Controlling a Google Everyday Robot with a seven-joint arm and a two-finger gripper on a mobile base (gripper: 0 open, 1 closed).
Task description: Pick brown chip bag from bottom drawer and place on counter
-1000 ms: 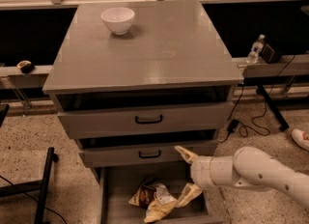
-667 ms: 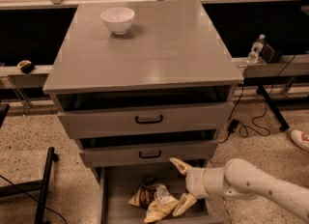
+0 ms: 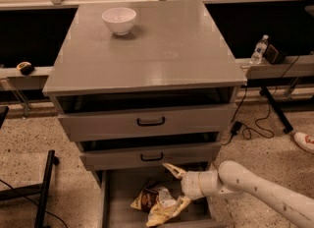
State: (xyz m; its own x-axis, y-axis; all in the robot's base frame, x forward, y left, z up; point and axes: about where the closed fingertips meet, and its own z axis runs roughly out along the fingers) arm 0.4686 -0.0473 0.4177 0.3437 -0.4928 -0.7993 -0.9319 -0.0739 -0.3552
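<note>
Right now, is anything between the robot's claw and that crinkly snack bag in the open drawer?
Nothing. In the camera view the gripper, fingers spread, sits right beside the brown chip bag inside the bottom drawer; no other object separates them.

My arm (image 3: 265, 188) is a smooth, rounded tube with a plain off-white shell that has a soft sheen under the lights. It swells into a bulbous joint (image 3: 234, 175), then narrows to a short cylindrical wrist (image 3: 198, 185) ringed by a thin seam. The gripper (image 3: 172, 190), at about five o'clock in my view, has two slim, tapering fingers (image 3: 172, 170). They are a warmer cream than the arm, pointed at the tips and spread apart.
</note>
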